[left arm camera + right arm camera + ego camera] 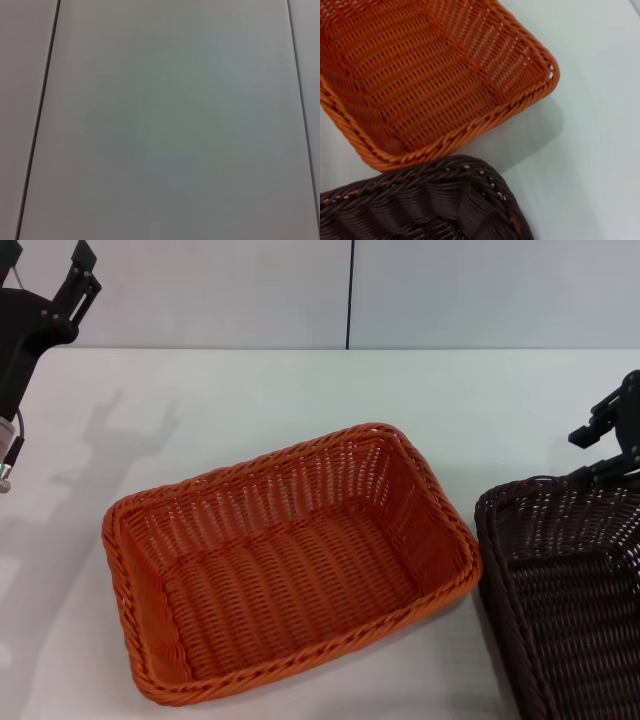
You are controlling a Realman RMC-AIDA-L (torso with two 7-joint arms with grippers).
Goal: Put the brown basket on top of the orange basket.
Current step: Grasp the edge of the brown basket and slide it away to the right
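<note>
Beside the orange basket (290, 565), on its right, sits the brown basket (570, 590), long axis running away from the robot. Right claw (612, 435) hovers at its far rim (grip state unclear); left claw (75, 285) parked high, far left.

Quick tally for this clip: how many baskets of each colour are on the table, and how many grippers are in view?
Orange basket: 1
Brown basket: 1
Grippers: 2, the left gripper raised at the far left, the right gripper at the brown basket's far rim
Total: 4, all over the white table
</note>
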